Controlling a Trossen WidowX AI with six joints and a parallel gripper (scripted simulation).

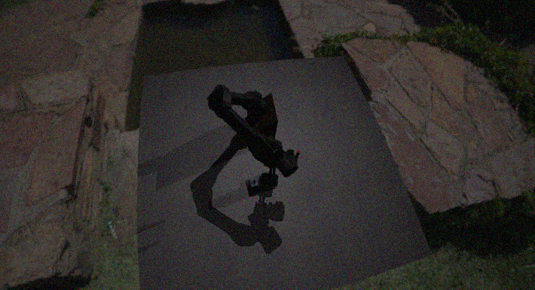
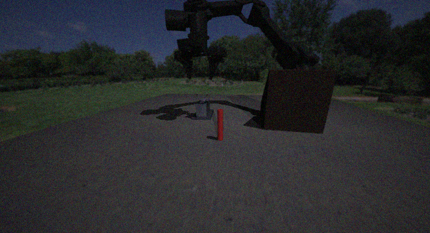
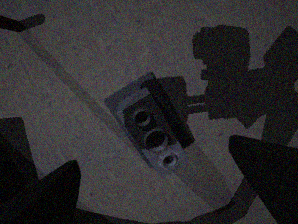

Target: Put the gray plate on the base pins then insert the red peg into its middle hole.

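Trees, grass and dark sky lay beyond the gray tabletop [image 1: 339, 215] [image 2: 194, 178] [image 3: 45, 65]; light very low. End effector [image 2: 200, 77] [image 3: 156, 156] hung above the base, fingers wide apart, nothing between them; presumably raised so it could cross to the peg without knocking the plate. Gray plate [image 2: 203, 102] [image 3: 131, 117] appeared seated atop the base [image 2: 203, 117] [image 3: 112, 101]; flatness not certain. Red peg [image 1: 298, 152] [image 2: 220, 124] stood upright, apart from the base, its upper end free for grasping; insertion remained undone.

red peg [image 1: 298, 152] [image 2: 220, 124]: solid red | bench [image 1: 339, 215] [image 2: 212, 178] [image 3: 60, 100]: gray, dark shadow patches | arm [image 1: 241, 128] [image 2: 225, 8]: black | block under arm, right of exterior frame [image 2: 298, 101]: dark reddish-brown
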